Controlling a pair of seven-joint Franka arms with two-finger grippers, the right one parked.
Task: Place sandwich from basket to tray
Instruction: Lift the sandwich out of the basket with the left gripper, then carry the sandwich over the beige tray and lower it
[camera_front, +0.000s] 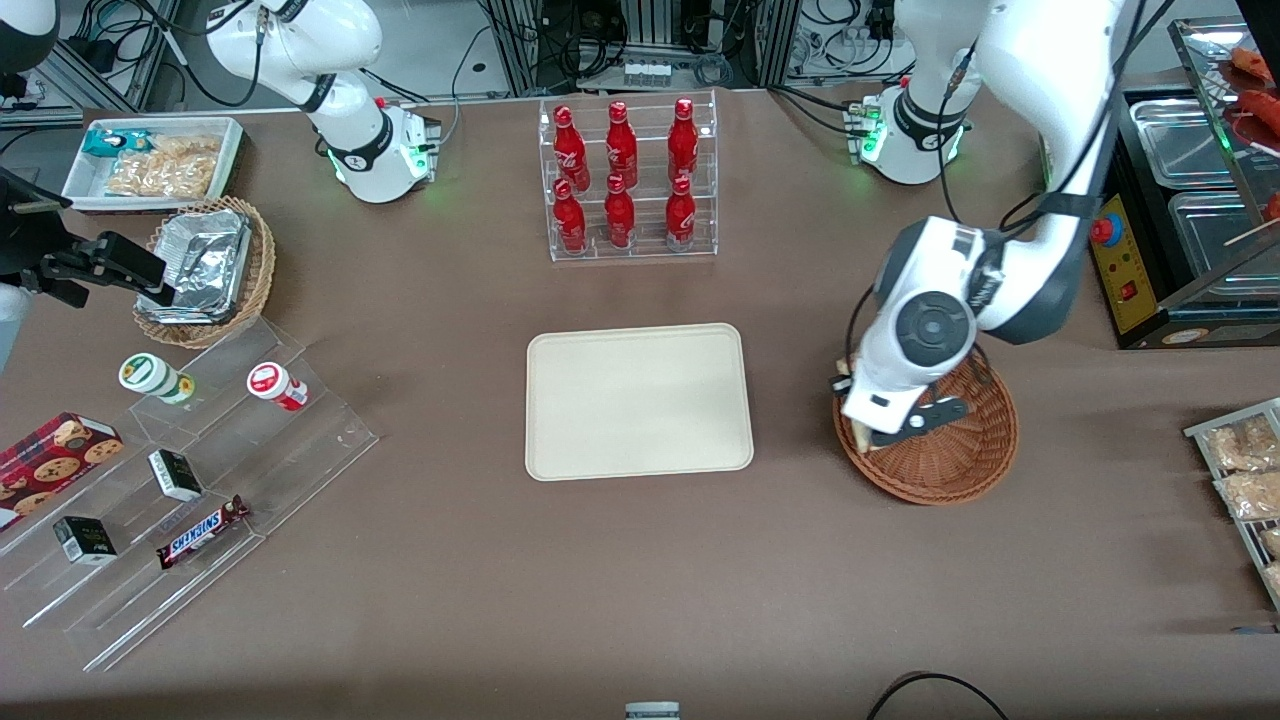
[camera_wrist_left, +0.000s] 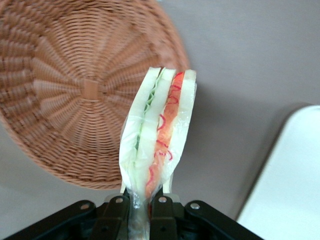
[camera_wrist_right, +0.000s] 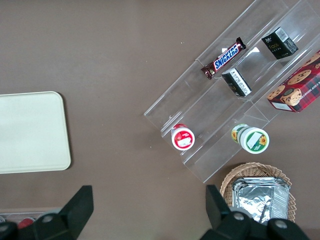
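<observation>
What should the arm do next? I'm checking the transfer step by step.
Probably carry it sideways toward the tray. The gripper is shut on the sandwich, which already hangs clear above the basket rim, and the tray sits bare beside the basket, toward the parked arm's end.

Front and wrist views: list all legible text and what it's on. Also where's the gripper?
"SNICKERS": on the candy bar on the clear stepped stand.
Red bottles, cookie box, small black boxes and two cups: print too small to read.
No text on the sandwich, basket or tray.
The gripper holds the sandwich above the basket's rim.
</observation>
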